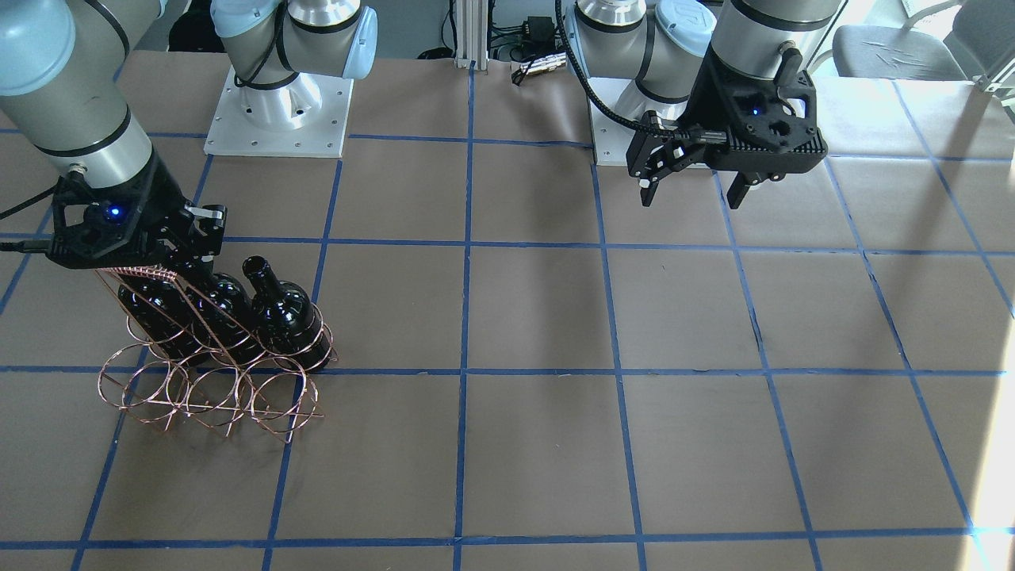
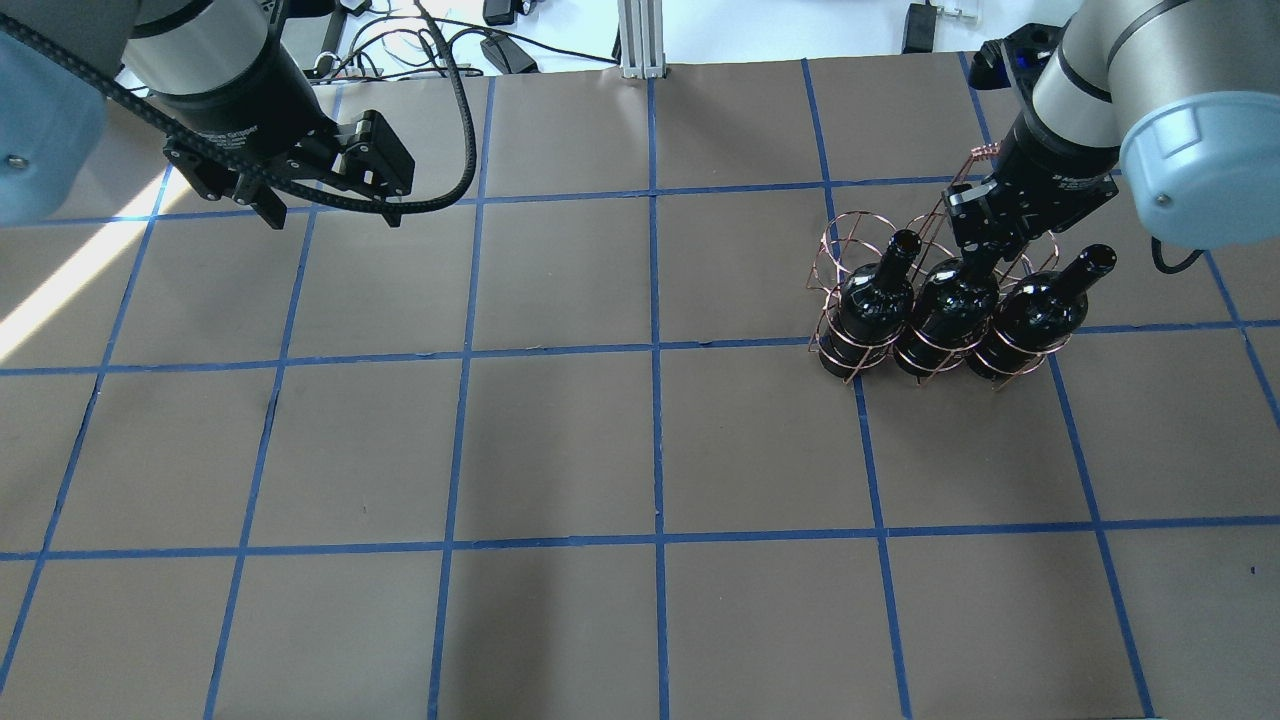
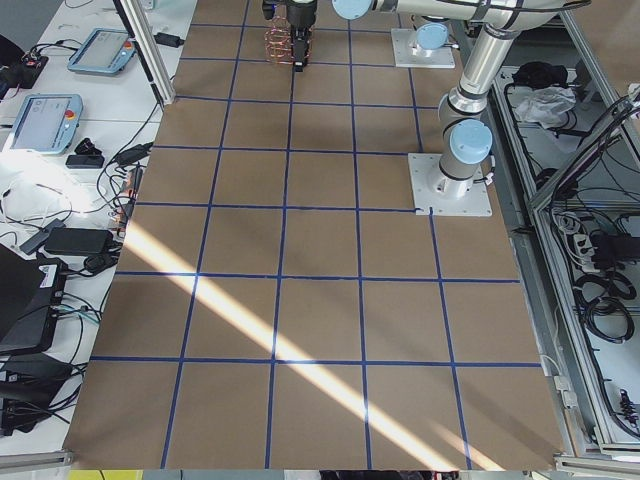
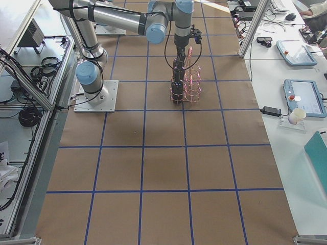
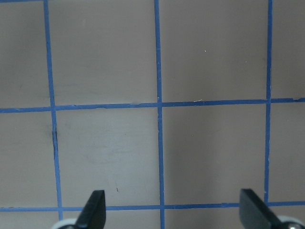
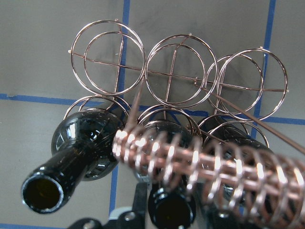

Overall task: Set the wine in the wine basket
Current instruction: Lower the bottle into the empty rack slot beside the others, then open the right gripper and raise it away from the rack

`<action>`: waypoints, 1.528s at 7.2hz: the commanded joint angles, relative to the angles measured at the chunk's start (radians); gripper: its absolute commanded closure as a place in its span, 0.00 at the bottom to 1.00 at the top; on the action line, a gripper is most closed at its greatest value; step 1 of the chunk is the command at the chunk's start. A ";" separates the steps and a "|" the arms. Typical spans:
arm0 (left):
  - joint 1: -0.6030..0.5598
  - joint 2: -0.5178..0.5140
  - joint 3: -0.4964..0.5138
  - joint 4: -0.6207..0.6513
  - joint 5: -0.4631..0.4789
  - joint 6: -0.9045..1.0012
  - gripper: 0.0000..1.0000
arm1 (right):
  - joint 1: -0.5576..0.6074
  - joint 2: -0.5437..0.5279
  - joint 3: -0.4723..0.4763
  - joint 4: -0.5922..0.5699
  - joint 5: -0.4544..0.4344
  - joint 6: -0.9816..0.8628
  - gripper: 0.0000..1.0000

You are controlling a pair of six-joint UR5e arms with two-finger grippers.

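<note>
The copper wire wine basket (image 2: 850, 236) stands on the right half of the table, and it also shows in the front view (image 1: 208, 396). Three dark wine bottles stand in its row nearer the robot base: one (image 2: 873, 300), the middle one (image 2: 945, 305) and one (image 2: 1035, 305). My right gripper (image 2: 985, 250) is down beside the basket's handle (image 6: 200, 162), opening around the middle bottle's neck (image 6: 171, 207). The far row of rings (image 6: 147, 71) holds nothing. My left gripper (image 2: 330, 205) is open and empty, hovering over bare table.
Brown paper with blue tape grid lines covers the table (image 2: 560, 450). The arm bases (image 1: 277, 111) sit at the robot's side. Cables and devices lie beyond the table's far edge (image 2: 480, 40). Side benches carry tablets (image 4: 299, 97).
</note>
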 commanded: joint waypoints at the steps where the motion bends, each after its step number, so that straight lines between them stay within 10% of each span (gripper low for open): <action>1: 0.000 -0.001 0.000 -0.001 0.001 0.000 0.00 | 0.008 -0.007 -0.073 0.046 0.000 0.008 0.00; 4: 0.000 0.001 0.000 -0.001 0.001 0.000 0.00 | 0.078 -0.057 -0.294 0.289 0.000 0.027 0.00; 11: 0.002 0.002 0.000 0.001 0.002 0.003 0.00 | 0.172 -0.076 -0.300 0.304 0.011 0.099 0.00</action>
